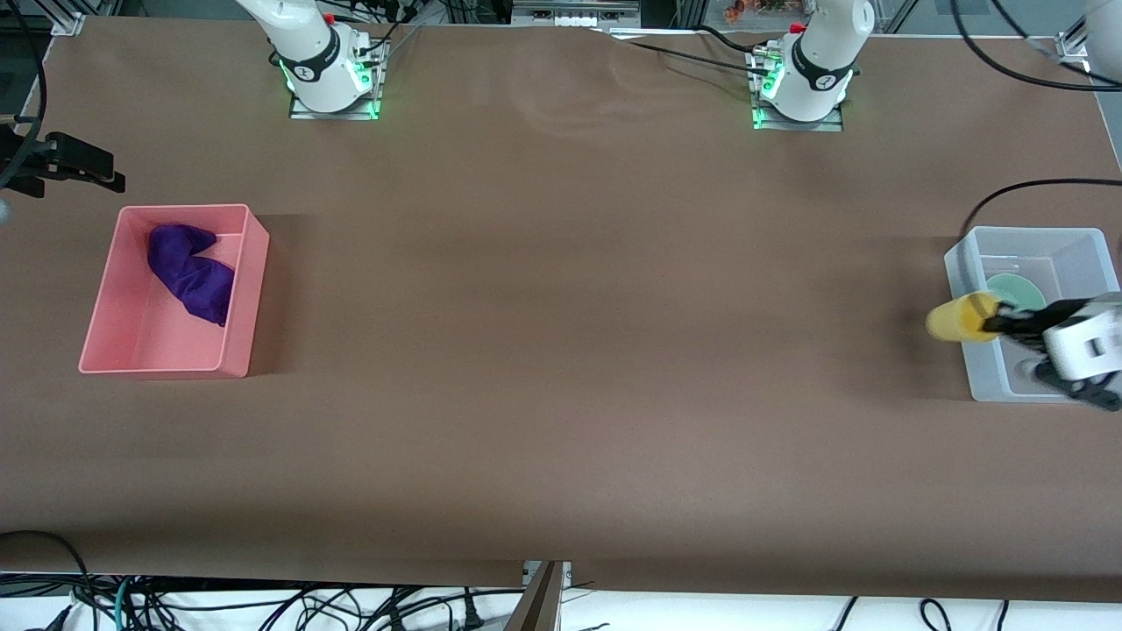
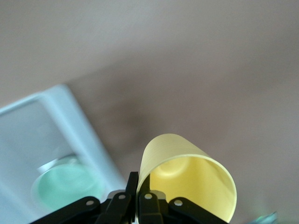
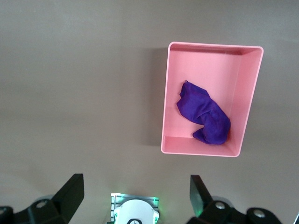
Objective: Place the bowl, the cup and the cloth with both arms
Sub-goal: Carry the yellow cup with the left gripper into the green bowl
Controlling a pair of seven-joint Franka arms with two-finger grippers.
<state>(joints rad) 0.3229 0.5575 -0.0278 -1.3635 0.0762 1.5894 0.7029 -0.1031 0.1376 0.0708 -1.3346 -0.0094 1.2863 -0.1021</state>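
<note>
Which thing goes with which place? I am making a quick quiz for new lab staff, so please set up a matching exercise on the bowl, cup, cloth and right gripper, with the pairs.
Things:
1. bowl
2. cup
3. cloth
4. right gripper

Places or states:
A. lying in the pink bin
B. open, high over the table, holding nothing
C. sitting in the clear bin
D. held on its side by the left gripper over the clear bin's edge

Pairs: 1-C, 2-D, 3-A, 4-B
</note>
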